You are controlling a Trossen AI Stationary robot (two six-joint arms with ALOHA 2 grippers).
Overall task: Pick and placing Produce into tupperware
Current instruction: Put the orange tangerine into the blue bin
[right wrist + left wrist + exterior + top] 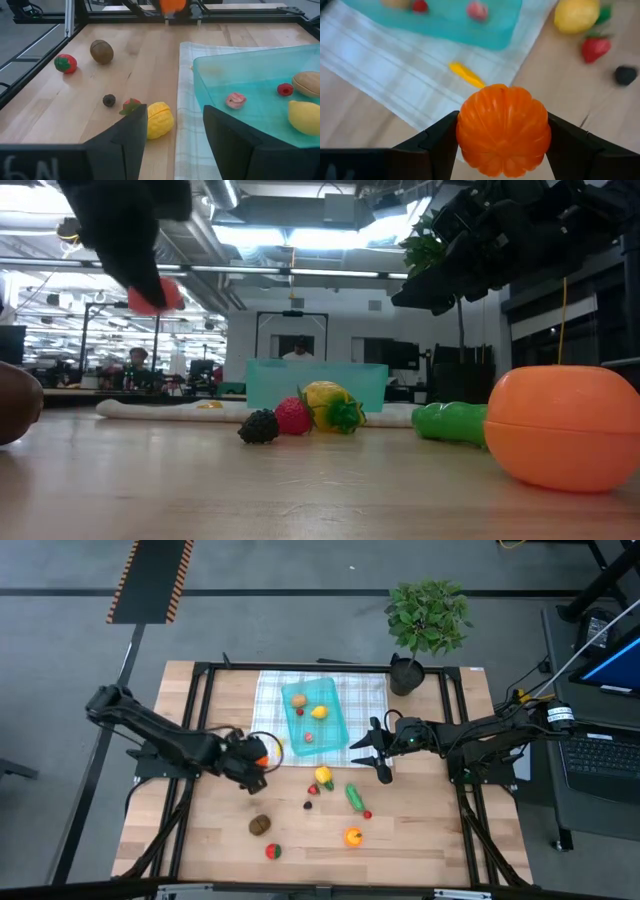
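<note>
Right now the left hand is up off the counter, its fingers clamped on either side of a ribbed orange fruit. It hangs over the edge of the checked cloth, just beside the near-left corner of the teal tupperware. A small yellow piece lies on the cloth beneath it.

Over on the other side, the right hand hovers by the tupperware's right edge with its fingers parted and nothing between them.

Inside the tupperware sit a brown potato, a yellow lemon, a small red berry and a pinkish piece.

Plenty is scattered on the bare wood in front. A yellow fruit lies near the cloth's front edge, with a strawberry touching or almost touching it and a dark berry a little nearer the front. The green cucumber lies tilted to the right of them, a tiny red berry close by its end. Farther forward sits another orange. To the left are the brown kiwi and a red-and-green piece near the front edge.

A leafy potted plant stands at the back right corner.
</note>
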